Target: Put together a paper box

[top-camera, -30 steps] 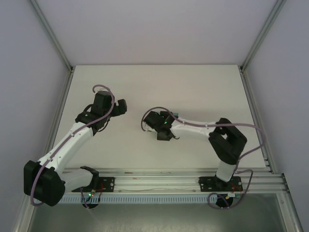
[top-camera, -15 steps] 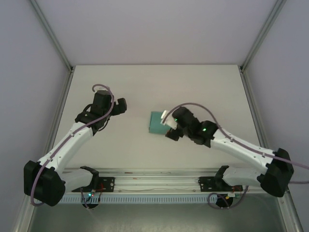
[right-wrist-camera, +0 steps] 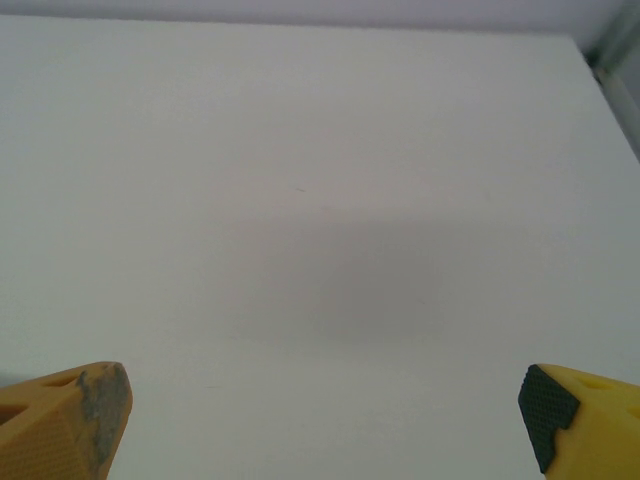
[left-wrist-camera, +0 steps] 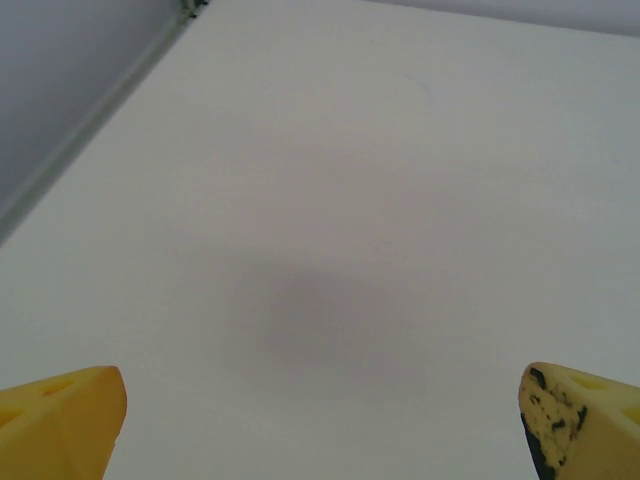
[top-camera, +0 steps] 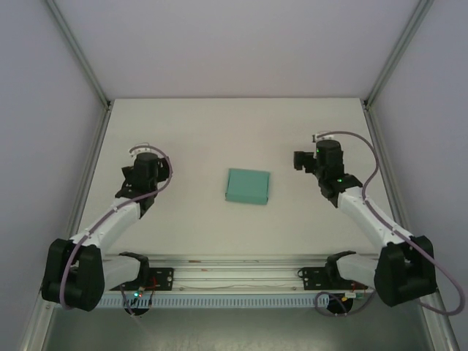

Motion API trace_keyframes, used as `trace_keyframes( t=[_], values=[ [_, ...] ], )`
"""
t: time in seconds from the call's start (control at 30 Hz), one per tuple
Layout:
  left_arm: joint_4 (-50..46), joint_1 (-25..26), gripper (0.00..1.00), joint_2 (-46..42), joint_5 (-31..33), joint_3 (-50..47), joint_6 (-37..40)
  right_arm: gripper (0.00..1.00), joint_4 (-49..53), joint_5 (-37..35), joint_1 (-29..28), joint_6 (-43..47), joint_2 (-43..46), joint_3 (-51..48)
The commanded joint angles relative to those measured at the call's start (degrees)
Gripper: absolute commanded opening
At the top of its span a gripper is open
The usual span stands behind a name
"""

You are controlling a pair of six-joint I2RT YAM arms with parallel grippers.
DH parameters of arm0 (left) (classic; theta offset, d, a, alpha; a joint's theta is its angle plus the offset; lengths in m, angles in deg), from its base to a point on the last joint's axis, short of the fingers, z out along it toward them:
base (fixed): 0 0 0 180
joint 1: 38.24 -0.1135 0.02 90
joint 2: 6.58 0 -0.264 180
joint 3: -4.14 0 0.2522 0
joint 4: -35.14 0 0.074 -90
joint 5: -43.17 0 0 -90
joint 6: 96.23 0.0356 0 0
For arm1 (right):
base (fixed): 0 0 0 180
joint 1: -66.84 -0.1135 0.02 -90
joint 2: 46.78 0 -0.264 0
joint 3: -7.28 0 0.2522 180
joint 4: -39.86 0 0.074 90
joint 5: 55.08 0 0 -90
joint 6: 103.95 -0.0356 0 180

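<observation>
The box is seen closed at the middle of the worktop, its inside hidden. The left hand and right hand are spread wide, with nothing gripped.

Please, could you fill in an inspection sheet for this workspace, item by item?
Surface: white table, bare around the box.
Job's things: teal paper box lies flat mid-table between the arms and looks closed; neither hand touches it.
Clutter: nothing seen.
Hands: left hand open, empty, over bare table; right hand the same.
Cables: a purple-grey cable loops along each arm, away from the box.
Surroundings: pale walls, metal frame posts.
</observation>
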Motion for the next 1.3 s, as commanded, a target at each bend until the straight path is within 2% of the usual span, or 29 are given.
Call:
trace_keyframes(
  t=[0.0,0.13,0.33,0.4,0.43,0.5,0.6,0.7,0.73,0.77,0.8,0.83,0.9,1.0,1.07,1.27],
  values=[
    [18.7,-2.2,1.00,-0.1,1.3,-5.2,5.6,1.00,-11.2,1.0,2.6,-5.8,-1.9,-4.1],
    [28.5,-4.5,1.00,2.2,-2.2,-10.0,5.5,1.00,-15.8,1.2,6.2,-7.4,-4.8,-6.4],
    [37.0,-6.5,1.00,8.9,-3.0,-12.0,6.1,1.00,-31.0,-6.1,7.8,-6.3,-6.3,-14.5],
    [40.2,-7.1,1.00,10.9,-3.2,-12.3,6.1,1.00,-38.2,-8.8,7.9,-6.4,-6.7,-18.1],
    [37.8,-7.3,1.00,10.5,-4.2,-11.5,6.3,1.00,-44.5,-9.3,8.0,-5.2,-7.1,-21.0],
    [44.3,-7.6,1.00,12.0,-5.6,-13.6,8.0,1.00,-53.3,-9.9,9.0,-5.6,-8.3,-24.4],
    [55.8,-9.6,1.00,17.8,-7.1,-16.6,6.9,1.00,-54.3,-7.0,11.8,-8.2,-11.4,-24.1],
    [55.9,-9.5,1.00,21.6,-11.2,-14.5,8.8,1.00,-56.4,-5.0,12.5,-8.3,-18.2,-21.8],
    [52.9,-9.6,1.00,20.7,-12.6,-13.7,8.8,1.00,-54.6,-3.4,12.5,-7.4,-19.7,-19.4],
    [49.6,-9.7,1.00,19.8,-12.7,-12.9,8.5,1.00,-48.2,-2.1,12.7,-7.5,-17.4,-18.3],
    [51.8,-9.6,1.00,20.4,-12.6,-13.4,8.8,1.00,-48.3,-0.8,13.1,-7.7,-17.6,-18.6],
    [53.5,-9.6,1.00,21.0,-12.6,-13.9,9.0,1.00,-53.2,-0.8,13.3,-7.4,-19.0,-19.7],
    [50.2,-9.6,1.00,20.0,-12.7,-13.0,8.8,1.00,-48.7,-0.7,13.3,-7.5,-17.6,-18.5],
    [51.5,-9.6,1.00,20.4,-12.7,-13.3,8.9,1.00,-51.8,-0.7,13.3,-7.3,-18.4,-19.4],
    [51.5,-9.6,1.00,20.3,-12.7,-13.3,9.0,1.00,-49.4,-0.5,13.3,-7.3,-17.7,-18.9],
    [51.0,-9.5,1.00,20.2,-12.7,-13.1,9.0,1.00,-50.3,-0.5,13.3,-7.2,-17.9,-19.1]
  ],
)
